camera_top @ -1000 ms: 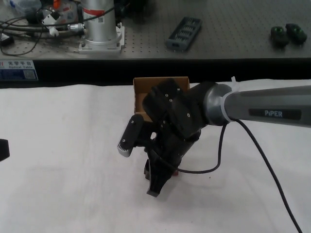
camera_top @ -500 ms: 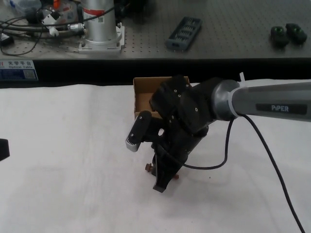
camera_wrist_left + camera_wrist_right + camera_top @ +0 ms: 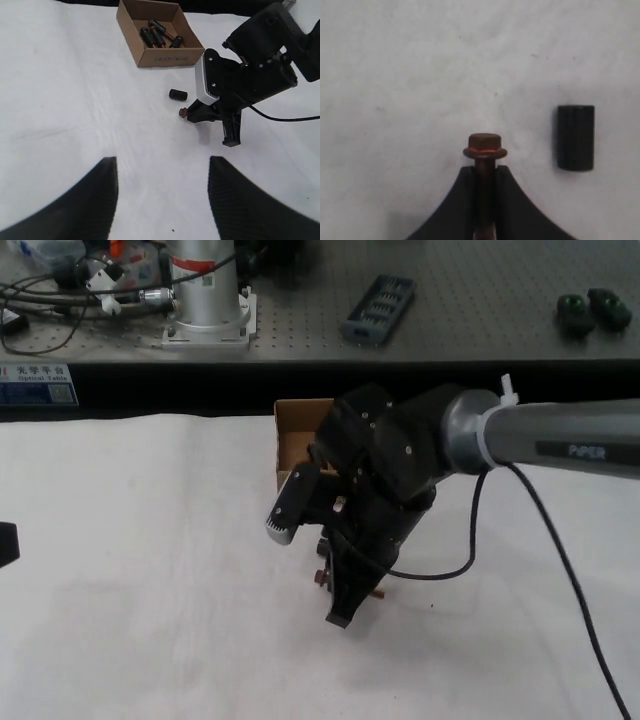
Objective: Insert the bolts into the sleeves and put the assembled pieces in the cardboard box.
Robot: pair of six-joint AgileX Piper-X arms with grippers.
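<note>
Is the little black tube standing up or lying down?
Lying down. The sleeve rests on its side on the white cloth, its long wall showing.

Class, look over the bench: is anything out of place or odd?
Nothing damaged or spilled. One black sleeve lies loose on the white cloth outside the cardboard box; the right gripper grips a bolt.

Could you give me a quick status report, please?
Right tool shut on bolt. Left tool open. Sleeve lies beside bolt, apart. Nothing between them.
</note>
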